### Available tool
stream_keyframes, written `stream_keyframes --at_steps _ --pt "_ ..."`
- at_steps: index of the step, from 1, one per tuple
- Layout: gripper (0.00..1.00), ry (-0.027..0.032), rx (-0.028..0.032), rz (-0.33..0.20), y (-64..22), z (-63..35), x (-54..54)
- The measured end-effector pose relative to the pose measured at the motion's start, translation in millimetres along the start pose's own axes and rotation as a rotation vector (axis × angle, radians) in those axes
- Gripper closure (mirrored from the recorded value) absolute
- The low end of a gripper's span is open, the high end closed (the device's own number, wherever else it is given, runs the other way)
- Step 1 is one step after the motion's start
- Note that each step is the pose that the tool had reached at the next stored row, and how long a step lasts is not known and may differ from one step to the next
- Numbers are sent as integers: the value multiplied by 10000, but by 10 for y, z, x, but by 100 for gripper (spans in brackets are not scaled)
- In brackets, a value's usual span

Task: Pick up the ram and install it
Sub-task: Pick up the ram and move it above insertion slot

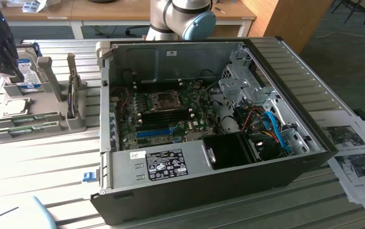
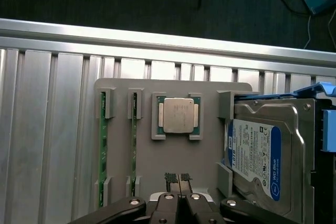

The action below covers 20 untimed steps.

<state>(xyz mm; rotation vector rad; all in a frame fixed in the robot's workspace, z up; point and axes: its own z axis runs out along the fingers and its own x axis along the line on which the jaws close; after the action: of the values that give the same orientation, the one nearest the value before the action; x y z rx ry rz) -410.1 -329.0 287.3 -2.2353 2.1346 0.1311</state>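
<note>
— Where is the ram right now?

— In the gray holder [image 2: 210,90] on the slatted aluminium bench [image 2: 52,129]. I see 2 sticks there, each standing on its long edge with both ends seated in gray brackets. The ram stick [image 2: 134,145] closest to my fingertips is just beside the processor [image 2: 178,115]. The other ram stick [image 2: 102,150] runs parallel to it, on the side away from the processor.

— What do they look like from your wrist?

— Edge-on, they are long, very thin green boards with small dark parts dotted along them. Their flat faces are turned sideways, so I can't make out any label.

— And your end effector?

— My end effector [image 2: 178,178] is clenched, with the fingertips pressed together and nothing between them. It hangs at the holder's edge in line with the processor, apart from both sticks. The hard drive [image 2: 262,156], with its blue-and-white label, sits on the processor's other side.

— The computer?

— In the exterior view the open computer case [image 1: 233,186] lies on the bench toward the exterior view's right of the holder. Its motherboard [image 1: 169,119] is exposed, well apart from the sticks.
</note>
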Motion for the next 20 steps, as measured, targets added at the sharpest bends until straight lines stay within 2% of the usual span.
stream_keyframes --at_steps 20 --pt "91 1 -3 0 6 -13 140"
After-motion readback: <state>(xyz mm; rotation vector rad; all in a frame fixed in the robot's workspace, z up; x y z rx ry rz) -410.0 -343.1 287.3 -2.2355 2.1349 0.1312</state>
